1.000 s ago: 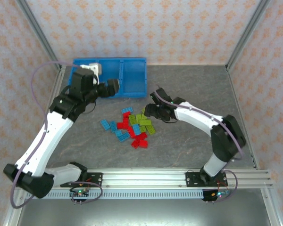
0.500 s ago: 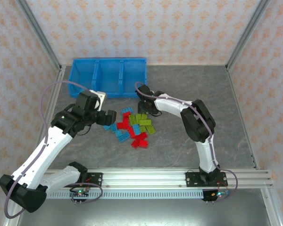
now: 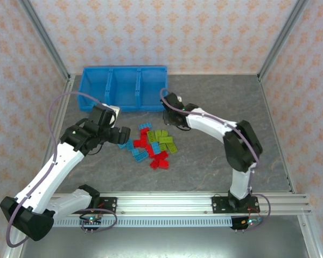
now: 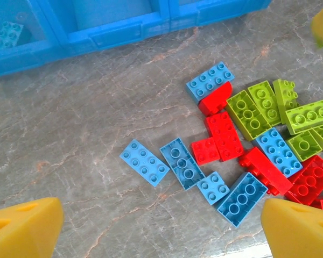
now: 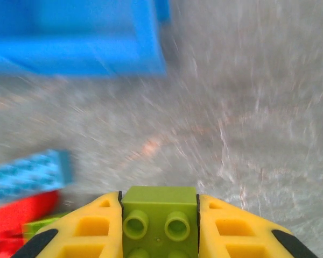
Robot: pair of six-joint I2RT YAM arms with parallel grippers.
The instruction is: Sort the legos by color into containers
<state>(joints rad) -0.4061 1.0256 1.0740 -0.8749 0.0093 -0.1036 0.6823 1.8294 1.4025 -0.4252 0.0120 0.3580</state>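
Claw [image 5: 159,200] on right arm pinches green brick [image 5: 159,226].

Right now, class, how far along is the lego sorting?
Barely started. Done: one light blue brick lies in the blue tray. In hand: the right gripper holds a lime green brick near the tray; the left gripper hovers open. Left: the mixed pile of bricks on the table.

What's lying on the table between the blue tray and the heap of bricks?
Nothing; the left wrist view shows bare grey tabletop between the tray and the bricks.
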